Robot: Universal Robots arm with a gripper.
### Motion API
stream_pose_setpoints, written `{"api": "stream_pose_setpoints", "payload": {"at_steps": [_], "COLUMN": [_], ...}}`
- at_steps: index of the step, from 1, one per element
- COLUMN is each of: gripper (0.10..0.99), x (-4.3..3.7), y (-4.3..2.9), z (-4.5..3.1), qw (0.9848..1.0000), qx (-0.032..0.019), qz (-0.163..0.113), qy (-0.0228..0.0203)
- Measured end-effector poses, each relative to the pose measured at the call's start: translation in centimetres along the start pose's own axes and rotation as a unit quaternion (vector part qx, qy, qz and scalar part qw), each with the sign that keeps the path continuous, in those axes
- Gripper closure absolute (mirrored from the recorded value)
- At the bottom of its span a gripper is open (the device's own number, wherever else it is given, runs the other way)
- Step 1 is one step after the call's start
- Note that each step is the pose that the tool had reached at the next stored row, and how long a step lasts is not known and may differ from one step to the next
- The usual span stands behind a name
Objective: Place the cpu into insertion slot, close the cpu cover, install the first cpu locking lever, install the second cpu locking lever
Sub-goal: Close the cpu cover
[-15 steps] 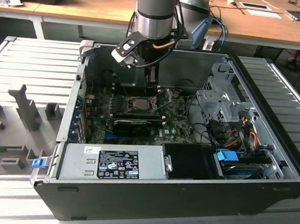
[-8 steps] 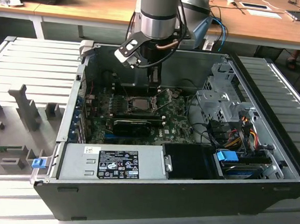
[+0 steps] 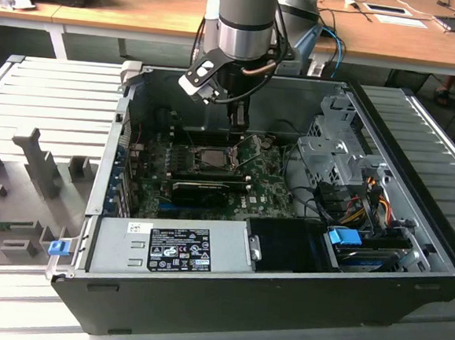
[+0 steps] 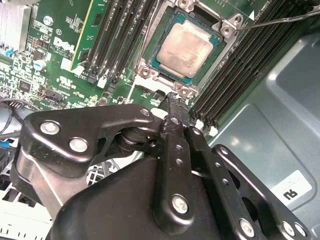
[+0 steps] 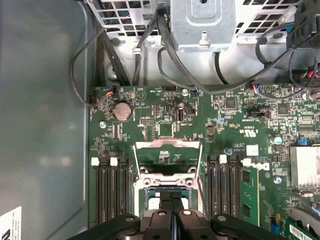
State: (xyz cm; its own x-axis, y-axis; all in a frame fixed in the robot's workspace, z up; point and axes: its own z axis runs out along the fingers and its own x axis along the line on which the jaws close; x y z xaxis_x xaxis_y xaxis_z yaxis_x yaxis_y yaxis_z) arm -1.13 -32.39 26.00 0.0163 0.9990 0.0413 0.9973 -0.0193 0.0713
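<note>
Nearest in the exterior view, the open black metal computer case [image 3: 280, 300] holds a grey box-shaped power supply [image 3: 170, 248] against its front wall. A drive with a blue plastic clip [image 3: 347, 237] sits at the exterior view's right. Behind these lies the green circuit board [image 3: 268, 198], carrying a long black expansion card [image 3: 202, 190]. A perforated silver drive cage [image 3: 332, 147] stands to the exterior view's right. Further in, the square black insertion slot with its silver rim [image 4: 151, 42] contains the flat square cpu with a dull silvery-beige face [image 4: 184, 46], seated level inside. The thin silver-grey cpu cover frame [image 5: 150, 145] is swung open off the socket. A thin silver wire locking lever [image 4: 280, 20] sticks out free beside the slot. The black two-fingered gripper [image 4: 175, 98] hangs just at the slot's edge, its fingers pressed together and holding nothing. Beyond the case stand wooden tables [image 3: 145, 10].
</note>
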Motion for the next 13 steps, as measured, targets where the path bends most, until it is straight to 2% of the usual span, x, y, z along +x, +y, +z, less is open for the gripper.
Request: {"api": "stream_pose_setpoints", "payload": {"at_steps": [3, 7, 13], "gripper": [0.980, 0.980, 0.980], "x": [0.01, 0.02, 0.13], "y": [0.71, 1.14, 2.33], "z": [0.05, 0.08, 0.17], "qw": [1.0000, 1.0000, 1.0000], "qx": [0.0008, 0.0013, 0.0021], "qz": [0.000, 0.000, 0.000], "qy": [0.0000, 0.0000, -0.0003]}}
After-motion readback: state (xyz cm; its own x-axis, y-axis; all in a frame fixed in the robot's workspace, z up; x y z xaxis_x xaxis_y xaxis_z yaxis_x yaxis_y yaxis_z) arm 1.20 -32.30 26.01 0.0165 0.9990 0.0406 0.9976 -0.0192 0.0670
